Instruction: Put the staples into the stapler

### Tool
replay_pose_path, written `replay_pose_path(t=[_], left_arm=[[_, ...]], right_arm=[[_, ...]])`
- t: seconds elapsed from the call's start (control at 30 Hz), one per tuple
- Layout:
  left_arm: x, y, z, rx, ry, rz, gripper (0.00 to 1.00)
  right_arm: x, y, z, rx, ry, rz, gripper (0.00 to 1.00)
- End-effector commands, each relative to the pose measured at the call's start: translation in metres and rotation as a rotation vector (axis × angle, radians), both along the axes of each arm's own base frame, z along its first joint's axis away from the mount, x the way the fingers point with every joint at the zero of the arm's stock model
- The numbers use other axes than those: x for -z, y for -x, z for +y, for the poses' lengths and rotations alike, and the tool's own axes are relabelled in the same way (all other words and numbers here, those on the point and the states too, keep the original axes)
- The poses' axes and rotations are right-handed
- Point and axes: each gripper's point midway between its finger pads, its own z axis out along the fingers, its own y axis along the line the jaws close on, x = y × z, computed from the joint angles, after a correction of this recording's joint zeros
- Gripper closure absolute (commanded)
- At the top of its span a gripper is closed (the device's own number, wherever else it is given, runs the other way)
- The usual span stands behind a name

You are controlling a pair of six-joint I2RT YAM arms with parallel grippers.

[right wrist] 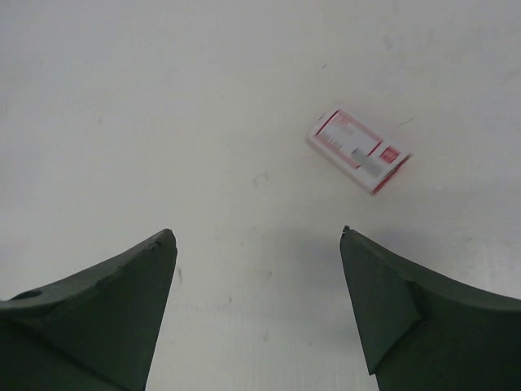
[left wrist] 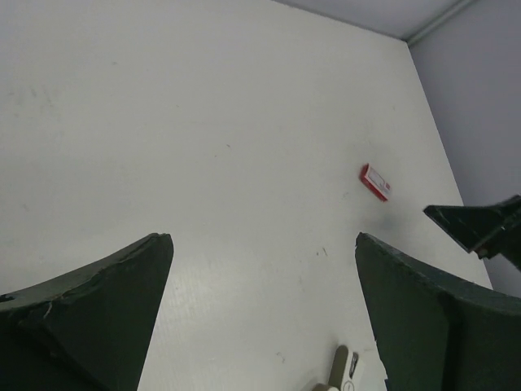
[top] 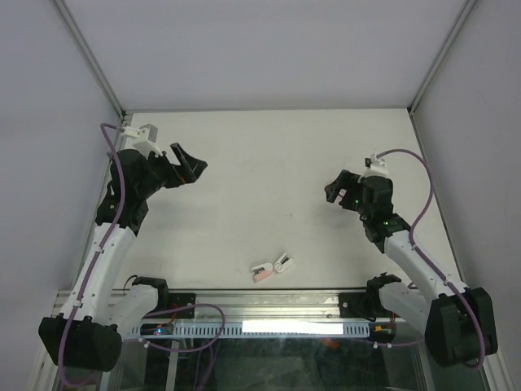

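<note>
The staples are a small red-and-white box (right wrist: 358,149) lying flat on the table, just beyond and to the right of my open right gripper (right wrist: 257,233). The box also shows far off in the left wrist view (left wrist: 375,181). In the top view my right gripper (top: 334,189) covers it. The stapler (top: 273,267), pink and white, lies opened in a V near the table's front edge. Its tip shows at the bottom of the left wrist view (left wrist: 342,371). My left gripper (top: 191,167) is open and empty, raised at the back left (left wrist: 262,240).
The white table (top: 269,163) is walled at the back and on both sides. A metal rail (top: 269,303) runs along the front edge just below the stapler. A finger of the right gripper (left wrist: 480,228) shows at the right of the left wrist view.
</note>
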Motion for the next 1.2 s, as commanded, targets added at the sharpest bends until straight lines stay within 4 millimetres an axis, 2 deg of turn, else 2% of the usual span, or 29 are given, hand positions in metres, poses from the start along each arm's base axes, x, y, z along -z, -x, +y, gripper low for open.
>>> replay_pose_path(t=[0.0,0.13,0.17,0.27,0.47,0.63,0.87,1.17], left_arm=[[0.002,0.019,-0.039,0.231,-0.053,-0.067,0.01],[0.022,0.026,-0.066,0.346,-0.087,-0.037,0.04],[0.026,0.028,-0.074,0.374,-0.094,-0.028,0.04],[0.037,0.033,-0.092,0.439,-0.119,-0.009,0.04],[0.052,0.033,-0.086,0.411,-0.155,0.010,0.02],[0.053,0.034,-0.080,0.384,-0.174,-0.001,0.01],[0.053,0.032,-0.075,0.361,-0.192,-0.008,0.01],[0.057,0.032,-0.075,0.361,-0.197,0.004,0.01]], right_arm=[[0.015,0.032,0.052,-0.187,-0.076,0.173,0.15],[0.036,0.048,0.061,-0.191,-0.069,0.276,0.17],[0.041,0.049,0.057,-0.170,-0.042,0.292,0.17],[0.048,0.042,0.030,-0.040,0.061,0.300,0.17],[0.034,0.003,-0.006,0.082,0.109,0.260,0.10],[0.045,-0.032,-0.018,0.093,0.191,0.322,0.07],[0.063,-0.071,-0.011,0.086,0.180,0.370,0.07],[0.087,-0.085,-0.009,0.081,0.208,0.439,0.06]])
